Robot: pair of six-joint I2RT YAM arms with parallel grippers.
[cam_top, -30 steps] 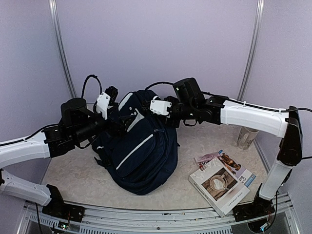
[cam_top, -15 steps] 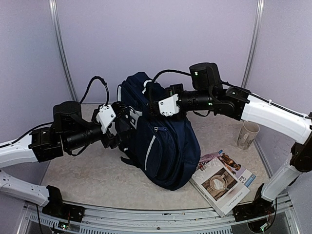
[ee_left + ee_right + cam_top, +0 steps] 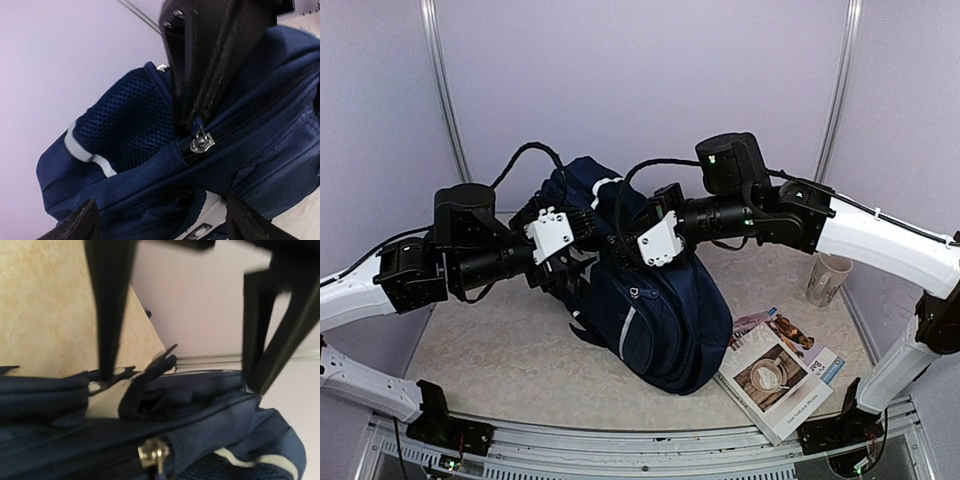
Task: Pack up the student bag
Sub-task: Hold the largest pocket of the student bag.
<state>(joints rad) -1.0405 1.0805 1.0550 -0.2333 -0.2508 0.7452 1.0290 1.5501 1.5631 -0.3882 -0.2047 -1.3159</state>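
Observation:
The student bag (image 3: 660, 310), navy with white piping, stands upright on the table, held up by its top between both arms. My right gripper (image 3: 620, 218) is shut on the tab of the bag's silver zipper pull (image 3: 202, 139); in the left wrist view it shows as a black wedge pointing down at the pull (image 3: 155, 452). My left gripper (image 3: 586, 222) is open, with its fingertips (image 3: 75, 225) wide apart on either side of the bag's top fabric (image 3: 150, 180). From the right wrist view those fingers (image 3: 107, 310) straddle the bag's top edge. A white patch (image 3: 102, 402) shows near it.
A stack of books and magazines (image 3: 775, 370) lies at the front right beside the bag. A pale cup (image 3: 825, 275) stands at the right under the right arm. Metal frame poles (image 3: 442, 90) rise at the back left and back right.
The bag went from partly propped up to standing more upright, raised by the right gripper. The left gripper rose to the bag's top and now straddles it.

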